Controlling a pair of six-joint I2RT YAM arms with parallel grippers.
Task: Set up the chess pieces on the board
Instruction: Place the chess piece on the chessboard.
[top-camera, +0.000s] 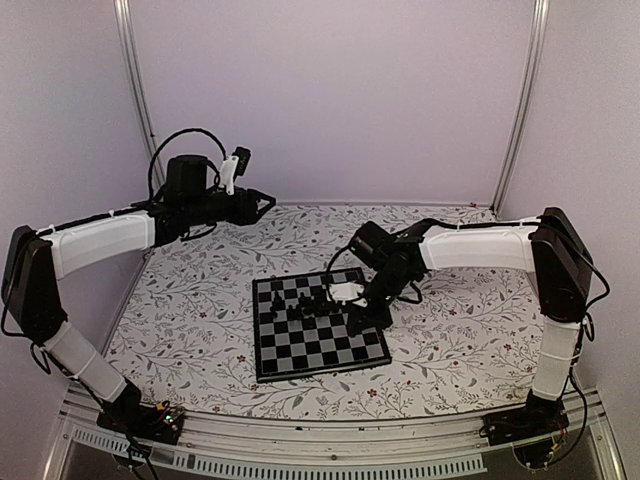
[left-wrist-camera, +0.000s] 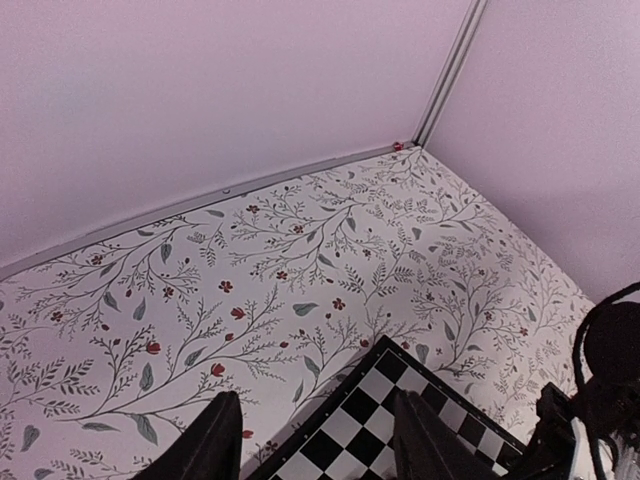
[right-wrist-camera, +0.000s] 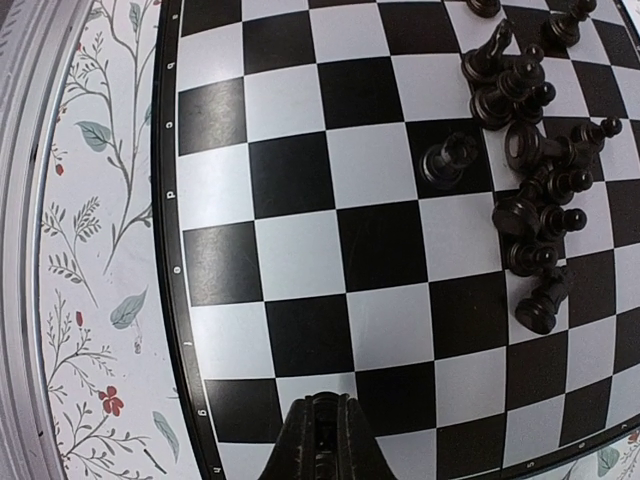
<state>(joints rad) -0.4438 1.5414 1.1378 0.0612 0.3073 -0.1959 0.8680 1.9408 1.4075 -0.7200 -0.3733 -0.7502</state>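
Observation:
The board (top-camera: 300, 355) lies flat in the middle of the table, and the chess pieces (top-camera: 308, 303) huddle in a loose pile on its far half. In the right wrist view the chess pieces (right-wrist-camera: 530, 190) crowd the upper right of the board (right-wrist-camera: 300, 250), some tipped over, and one piece (right-wrist-camera: 445, 160) stands apart to their left. My right gripper (right-wrist-camera: 325, 445) is shut on a dark chess piece between its fingers. It hovers low over the board's right side (top-camera: 358, 323). My left gripper (top-camera: 268, 203) is open, raised at the back left, with a board corner (left-wrist-camera: 370, 410) showing between its fingers (left-wrist-camera: 215, 440).
A floral-patterned cover (top-camera: 200, 300) spreads over the table around the board. Pale walls with metal corner posts (top-camera: 135, 90) close in the back and sides. The right arm (left-wrist-camera: 600, 400) shows at the edge of the left wrist view.

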